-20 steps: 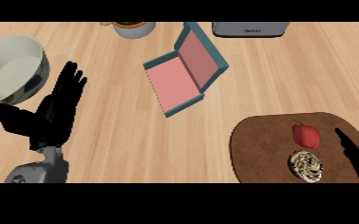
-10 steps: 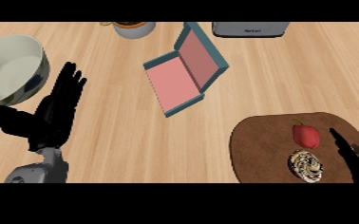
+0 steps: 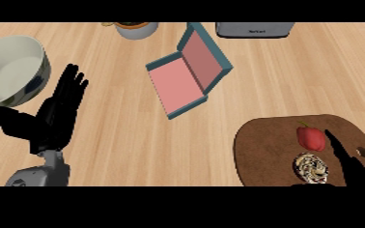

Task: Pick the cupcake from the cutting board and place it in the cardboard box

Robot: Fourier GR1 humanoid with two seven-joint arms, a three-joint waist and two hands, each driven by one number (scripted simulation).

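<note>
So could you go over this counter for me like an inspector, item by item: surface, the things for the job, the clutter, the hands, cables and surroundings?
Surface: light wooden counter, with a dark brown round cutting board at lower right.
Job's things: cupcake sits on the cutting board; cardboard box lies open in the middle, pink inside, lid up, nothing in it.
Clutter: red pepper on the board just above the cupcake; large pale bowl at left edge; cup at top; grey appliance at top right.
Hands: left hand open, fingers straight, resting at left; right hand at the board's right side beside the cupcake, fingers straight, holding nothing.
Cables: nothing seen.
Surroundings: nothing seen beyond the counter.
</note>
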